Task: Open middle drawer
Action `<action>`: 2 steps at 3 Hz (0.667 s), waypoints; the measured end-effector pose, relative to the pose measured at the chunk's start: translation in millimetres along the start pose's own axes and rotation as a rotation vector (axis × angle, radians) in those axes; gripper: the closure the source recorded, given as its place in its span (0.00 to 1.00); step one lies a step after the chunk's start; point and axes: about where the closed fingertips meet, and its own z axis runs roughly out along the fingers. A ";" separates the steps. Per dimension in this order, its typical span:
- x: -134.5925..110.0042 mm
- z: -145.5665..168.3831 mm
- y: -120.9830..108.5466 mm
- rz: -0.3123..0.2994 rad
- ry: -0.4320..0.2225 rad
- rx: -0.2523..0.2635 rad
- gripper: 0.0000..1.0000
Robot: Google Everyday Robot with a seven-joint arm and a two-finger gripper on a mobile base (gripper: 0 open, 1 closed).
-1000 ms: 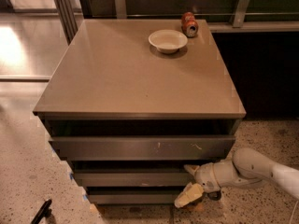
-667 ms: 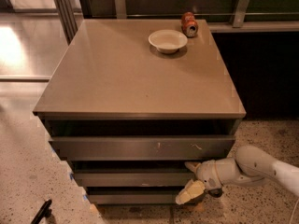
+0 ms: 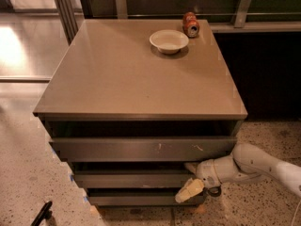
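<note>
While the white arm is reached in from the lower right, the gripper is held against the right end of the cabinet's front, low down near the speckled floor. Its fingers are seen spread apart: the upper one is laid at the top edge of the middle drawer, and the lower, cream-coloured one is angled down across the gap beneath that drawer. The drawer front is not being squeezed.

The middle drawer is found as the second of three stacked fronts, a plain grey-brown strip. Above it the top drawer, marked with white scratches, is seen, with a dark gap between the two. Below it the bottom drawer is seen.

On the cabinet's flat top, a pale bowl is set near the far right, and a red can is laid on its side just behind it.
</note>
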 end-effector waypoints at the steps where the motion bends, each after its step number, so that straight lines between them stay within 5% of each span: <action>1: 0.2 0.7 0.5 0.000 0.003 -0.003 0.00; 2: 23.2 -20.6 24.9 0.015 0.014 -0.056 0.00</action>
